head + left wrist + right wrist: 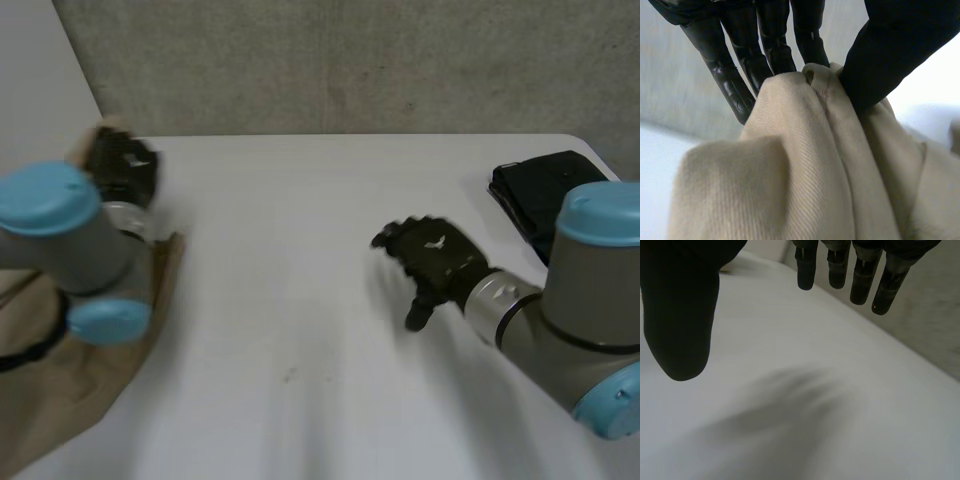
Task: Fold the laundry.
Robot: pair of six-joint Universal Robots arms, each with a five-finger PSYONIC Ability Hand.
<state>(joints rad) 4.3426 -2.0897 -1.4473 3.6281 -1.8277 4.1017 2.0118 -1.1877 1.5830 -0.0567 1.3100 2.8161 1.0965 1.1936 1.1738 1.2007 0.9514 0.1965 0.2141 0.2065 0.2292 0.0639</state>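
Head view, upper left: the left hand (122, 165) is raised at the table's (300, 300) left edge, clamped on a tan cloth (60, 380) that hangs down along the lower left of the frame. Much of the cloth appears to lie off the table. In the left wrist view the fingers (730, 75) and thumb pinch a bunched ridge of the cloth (805, 165), probably a hem or seam, at the fingertips. Right of centre, the right hand (437, 258) hovers above bare tabletop, holding nothing. Its wrist view shows the fingers (860, 275) straight and spread well away from the thumb. A dark folded item (540, 190) lies at the upper right, well apart from both hands.

Risks: the pinch takes a gathered fold rather than one flat layer, so the cloth may reach the table twisted or doubled. The hanging weight could pull the cloth from a shallow pinch, or it could catch on the table edge as it is dragged across. The right hand is far from any free corner.
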